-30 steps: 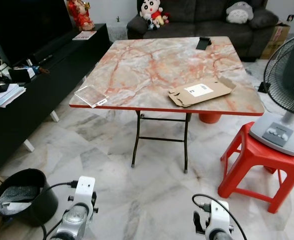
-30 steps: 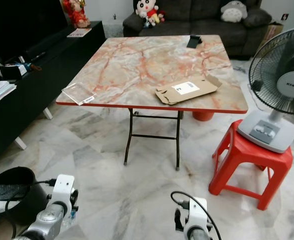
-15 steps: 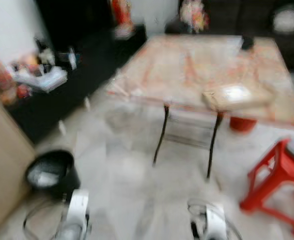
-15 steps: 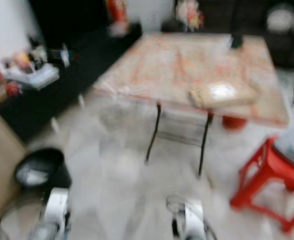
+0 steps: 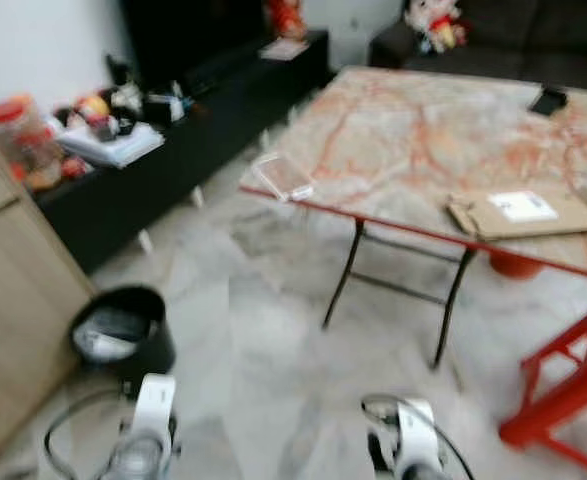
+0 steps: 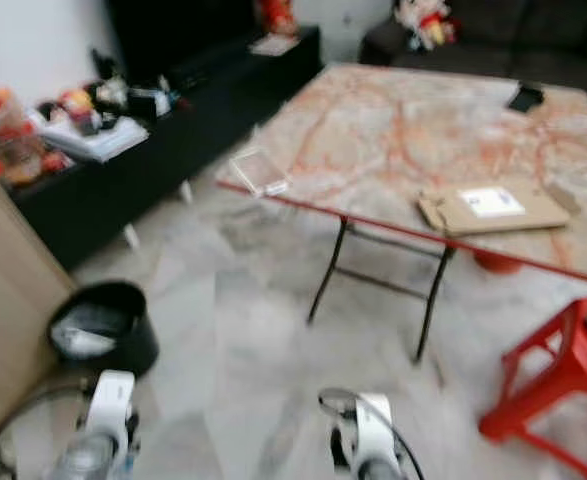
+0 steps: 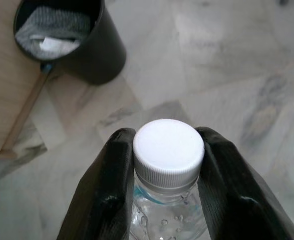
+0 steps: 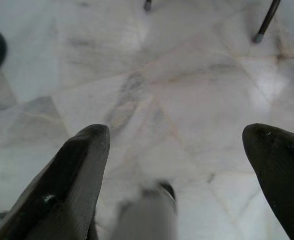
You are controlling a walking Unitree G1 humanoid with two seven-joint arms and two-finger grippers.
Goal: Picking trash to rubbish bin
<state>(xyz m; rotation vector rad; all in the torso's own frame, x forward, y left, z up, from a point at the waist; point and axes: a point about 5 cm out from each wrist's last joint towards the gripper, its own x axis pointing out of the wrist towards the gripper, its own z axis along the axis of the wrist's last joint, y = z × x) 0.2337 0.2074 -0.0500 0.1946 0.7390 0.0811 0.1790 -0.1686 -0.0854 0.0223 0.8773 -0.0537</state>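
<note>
My left gripper is shut on a clear plastic bottle with a white cap, held low over the marble floor. A black rubbish bin lined with grey plastic stands on the floor to my left, beside a wooden cabinet; the left wrist view has the bin ahead of the bottle. My right gripper is open above bare floor with nothing between its fingers. Both silver wrists show at the bottom of the head views.
A marble-topped folding table stands ahead with a flat cardboard box and a clear plastic lid on it. A red stool is at the right. A black TV bench with clutter runs along the left.
The camera has swung left, so the bin and wooden cabinet sit further into view and the table has shifted right. The picture is less blurred than half a second ago.
</note>
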